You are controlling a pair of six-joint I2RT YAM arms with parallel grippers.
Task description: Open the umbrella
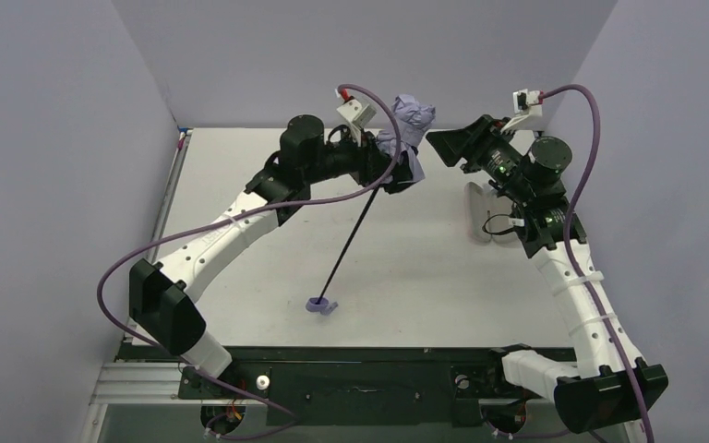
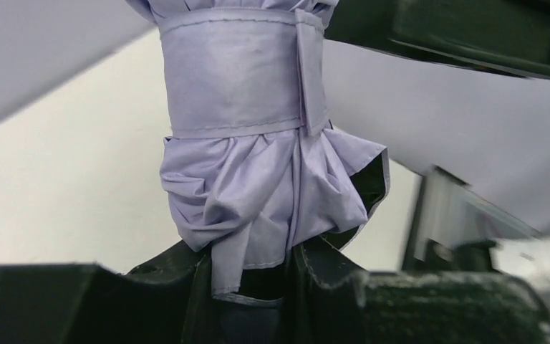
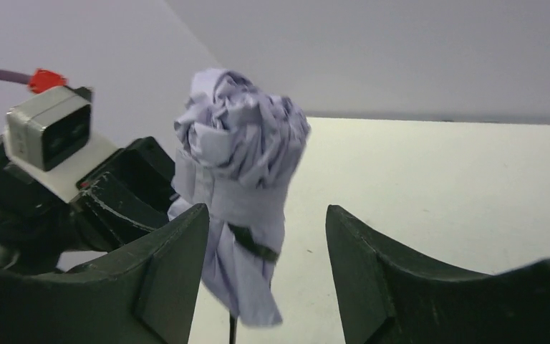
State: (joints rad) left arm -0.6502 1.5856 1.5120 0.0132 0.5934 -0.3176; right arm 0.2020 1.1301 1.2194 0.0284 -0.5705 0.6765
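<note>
Handle of the umbrella above the worktop at 6 o'clock, thin shaft slanting toward 1 o'clock to the strapped, folded canopy, gripped at its base by the closed left end effector, with the right end effector open beside it at 3 o'clock.

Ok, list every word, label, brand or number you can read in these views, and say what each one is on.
No text can be read in any view.
umbrella and its wrap band: plain fabric, no print.
camera box on the left wrist: no legible marking.
white arm link: nothing large enough to read.
</note>
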